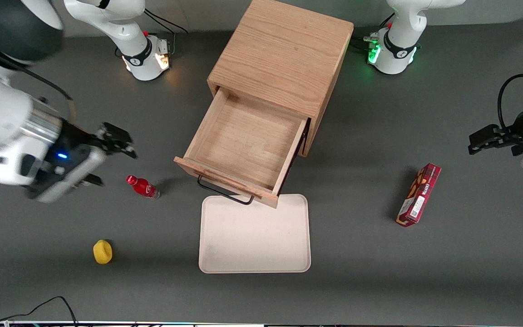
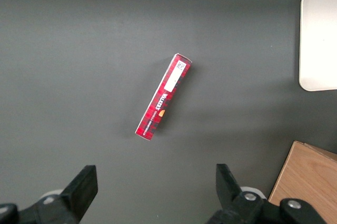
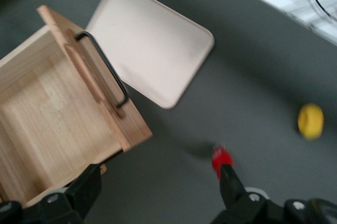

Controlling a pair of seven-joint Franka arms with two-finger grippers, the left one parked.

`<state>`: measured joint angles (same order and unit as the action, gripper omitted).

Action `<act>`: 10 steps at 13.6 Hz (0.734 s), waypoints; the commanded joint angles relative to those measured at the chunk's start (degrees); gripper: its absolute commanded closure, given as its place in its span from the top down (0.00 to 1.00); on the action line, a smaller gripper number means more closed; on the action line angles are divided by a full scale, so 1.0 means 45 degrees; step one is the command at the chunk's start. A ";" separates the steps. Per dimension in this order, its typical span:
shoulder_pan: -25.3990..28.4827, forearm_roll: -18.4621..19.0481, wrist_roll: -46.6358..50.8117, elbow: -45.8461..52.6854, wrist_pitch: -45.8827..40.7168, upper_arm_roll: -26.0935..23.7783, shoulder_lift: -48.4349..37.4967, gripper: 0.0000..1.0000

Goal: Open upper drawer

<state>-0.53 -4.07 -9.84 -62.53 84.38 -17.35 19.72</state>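
Upper drawer (image 1: 243, 145) stands pulled well out of the oak cabinet (image 1: 284, 54), its wooden inside bare. The black bar handle (image 1: 223, 193) on its front faces the front camera and overhangs the edge of a cream tray (image 1: 254, 236) lying flat on the grey table (image 1: 379, 272).

End effector (image 1: 116, 141) hangs above the table toward the working arm's end, well apart from the drawer and holding nothing. In the right wrist view its two fingers (image 3: 231, 184) are spread wide with nothing held between them.

A small red bottle (image 1: 142, 186) stands upright on the table between the end effector and the drawer front. A yellow object (image 1: 102, 252), rounded, sits nearer the front camera than the bottle.

A red box (image 1: 418, 195) lies flat toward the parked arm's end of the table, well apart from the tray.
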 commanded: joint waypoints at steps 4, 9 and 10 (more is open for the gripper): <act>-0.1932 0.0023 0.2632 -0.5945 0.0291 0.0397 -0.4729 1.00; -0.2126 0.1158 0.3924 -0.6222 0.0428 0.0710 -0.4870 1.00; -0.2147 0.1158 0.3925 -0.6241 0.0447 0.0730 -0.4870 1.00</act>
<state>-9.60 0.50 6.40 -89.24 85.32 -14.43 -1.31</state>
